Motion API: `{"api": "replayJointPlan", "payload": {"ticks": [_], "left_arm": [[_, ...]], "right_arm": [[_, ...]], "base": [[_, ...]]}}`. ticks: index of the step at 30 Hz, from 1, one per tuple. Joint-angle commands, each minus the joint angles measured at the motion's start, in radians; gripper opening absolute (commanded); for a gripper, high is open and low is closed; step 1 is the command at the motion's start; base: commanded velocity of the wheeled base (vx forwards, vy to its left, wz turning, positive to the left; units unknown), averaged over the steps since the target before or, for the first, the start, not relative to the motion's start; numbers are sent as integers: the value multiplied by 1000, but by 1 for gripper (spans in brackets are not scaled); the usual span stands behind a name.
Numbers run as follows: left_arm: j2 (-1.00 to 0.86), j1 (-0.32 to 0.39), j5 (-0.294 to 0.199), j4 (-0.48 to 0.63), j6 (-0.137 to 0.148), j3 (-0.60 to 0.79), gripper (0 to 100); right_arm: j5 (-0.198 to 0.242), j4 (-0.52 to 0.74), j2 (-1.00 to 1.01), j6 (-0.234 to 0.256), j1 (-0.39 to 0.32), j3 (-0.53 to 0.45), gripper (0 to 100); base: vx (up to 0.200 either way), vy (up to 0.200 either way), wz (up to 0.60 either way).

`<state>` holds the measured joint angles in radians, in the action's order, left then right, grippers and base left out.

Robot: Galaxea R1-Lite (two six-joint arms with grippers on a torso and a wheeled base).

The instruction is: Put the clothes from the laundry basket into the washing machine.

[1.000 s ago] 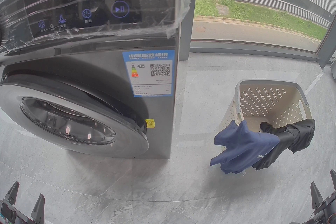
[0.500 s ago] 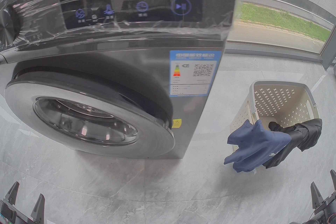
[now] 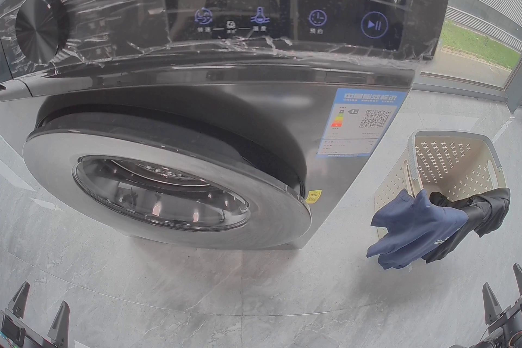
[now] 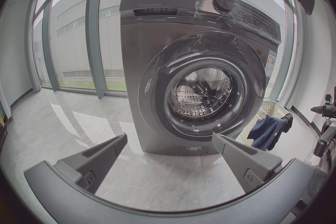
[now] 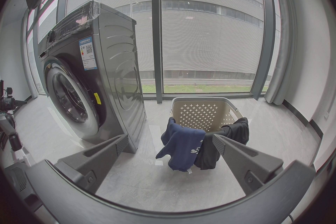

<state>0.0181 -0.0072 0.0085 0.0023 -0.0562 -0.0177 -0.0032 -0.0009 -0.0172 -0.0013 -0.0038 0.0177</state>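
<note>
Floor (image 3: 217, 289): one washing machine (image 3: 217, 93), one basket (image 3: 454, 137), two garments (image 3: 418, 229) (image 3: 484, 210); left hand (image 4: 168, 135), right hand (image 5: 169, 136) wide

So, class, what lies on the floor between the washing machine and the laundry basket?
Nothing: bare grey floor separates washing machine and laundry basket, seen in the right wrist view.

Dark grey washing machine (image 3: 217, 93) with blue-lit icons; beige laundry basket (image 3: 451, 159) patterned with star cutouts; navy garment (image 3: 416, 229); black garment (image 3: 484, 207); grey marbled floor (image 3: 217, 289).

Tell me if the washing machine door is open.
No, the round glass door sits shut, flush against the front of the washing machine.
</note>
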Motion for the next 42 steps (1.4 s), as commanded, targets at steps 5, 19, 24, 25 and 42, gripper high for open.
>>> {"api": "replayJointPlan", "payload": {"ticks": [5,19,24,25,42], "left_arm": [[-15,0,1,1,-1,16,100],[-15,0,1,1,-2,16,100],[-15,0,1,1,-1,16,100],[-15,0,1,1,-2,16,100],[-15,0,1,1,-1,16,100]], "right_arm": [[0,-1,17,0,-1,-18,100],[0,-1,17,0,-1,-18,100],[0,-1,17,0,-1,-18,100],[0,-1,17,0,-1,-18,100],[0,-1,17,0,-1,-18,100]], "base": [[0,200,0],[0,129,0],[0,0,0],[0,0,0],[0,153,0]]}}
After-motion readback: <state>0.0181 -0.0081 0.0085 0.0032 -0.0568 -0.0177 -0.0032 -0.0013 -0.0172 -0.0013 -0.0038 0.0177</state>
